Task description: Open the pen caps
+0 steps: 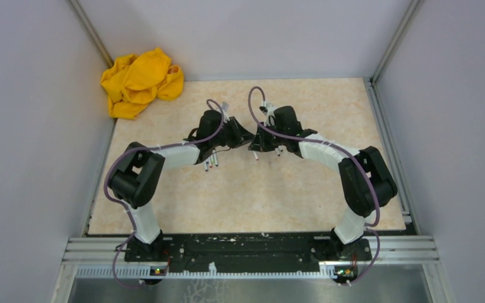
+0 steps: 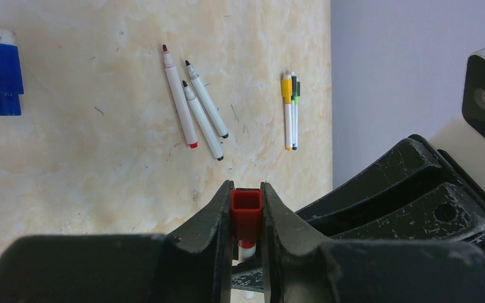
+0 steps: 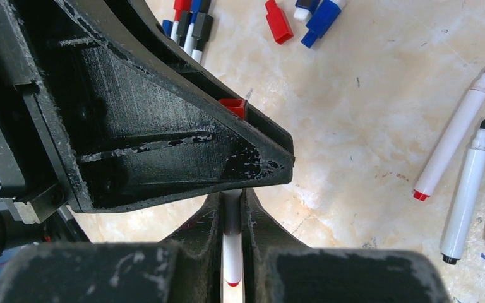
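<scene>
Poised nose to nose above the middle of the beige table (image 1: pixel 290 196), left gripper (image 1: pixel 241 137) and right gripper (image 1: pixel 257 144) almost touching. Clamped in the narrow left jaws: a red cap (image 2: pixel 247 211), square open end facing the wrist camera, a bit of white barrel showing just below it. Pinched in the nearly closed right jaws: a white pen (image 3: pixel 232 243), red band near its lower end, running up behind the left gripper toward that same cap. Cannot tell from either wrist view whether cap and pen are joined or apart. Lying on the table beyond, just beside one another: three uncapped pens (image 2: pixel 196 107), one red-tipped, two black-tipped. Near those, pressed tight together, a bundle of thin pens (image 2: pixel 290 110) with a yellow one among them. Also loose on the table, in the right wrist view: a spare red cap (image 3: pixel 279 22), blue caps (image 3: pixel 323 14) just beside it, and a row of capped pens (image 3: pixel 189 25) partly hidden behind the left gripper. Bunched up at the far left corner: a yellow cloth (image 1: pixel 140 82).
</scene>
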Robot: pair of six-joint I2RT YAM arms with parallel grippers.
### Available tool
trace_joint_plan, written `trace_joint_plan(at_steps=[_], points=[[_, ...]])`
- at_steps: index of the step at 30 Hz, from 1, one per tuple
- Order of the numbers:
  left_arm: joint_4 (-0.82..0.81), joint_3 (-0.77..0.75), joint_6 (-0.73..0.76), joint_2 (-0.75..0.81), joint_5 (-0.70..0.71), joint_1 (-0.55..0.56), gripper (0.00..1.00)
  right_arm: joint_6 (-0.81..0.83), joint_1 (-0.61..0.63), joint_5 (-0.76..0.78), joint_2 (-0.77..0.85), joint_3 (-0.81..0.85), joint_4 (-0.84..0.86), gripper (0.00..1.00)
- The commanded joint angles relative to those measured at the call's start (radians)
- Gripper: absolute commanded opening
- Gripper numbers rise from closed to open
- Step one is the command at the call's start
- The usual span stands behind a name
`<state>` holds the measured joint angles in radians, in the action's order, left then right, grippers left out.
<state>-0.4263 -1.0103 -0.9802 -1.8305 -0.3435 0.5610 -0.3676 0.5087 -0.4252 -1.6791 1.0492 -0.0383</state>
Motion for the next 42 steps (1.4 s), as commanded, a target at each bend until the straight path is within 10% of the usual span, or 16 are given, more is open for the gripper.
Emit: trace_joint_plan(at_steps=[1,11,25,32,42], points=[[-0.025,0.007,-0.023,0.028,0.040,-0.006,0.00,0.022,0.015,0.040,-0.005,0.041,-0.014,0.00],[0.092,-0.139,0.007,-0.070,0.152,-0.171,0.00,0.031,0.031,0.133,0.065,-0.084,-0.040,0.00],[0.389,-0.257,0.293,-0.112,0.427,-0.118,0.00,0.062,0.031,0.321,0.029,0.035,-0.156,0.00],[0.422,-0.253,0.303,-0.139,0.492,-0.116,0.25,0.071,0.031,0.384,-0.069,0.115,-0.185,0.00],[0.422,-0.274,0.306,-0.175,0.491,-0.116,0.33,0.071,0.031,0.419,-0.180,0.190,-0.195,0.00]])
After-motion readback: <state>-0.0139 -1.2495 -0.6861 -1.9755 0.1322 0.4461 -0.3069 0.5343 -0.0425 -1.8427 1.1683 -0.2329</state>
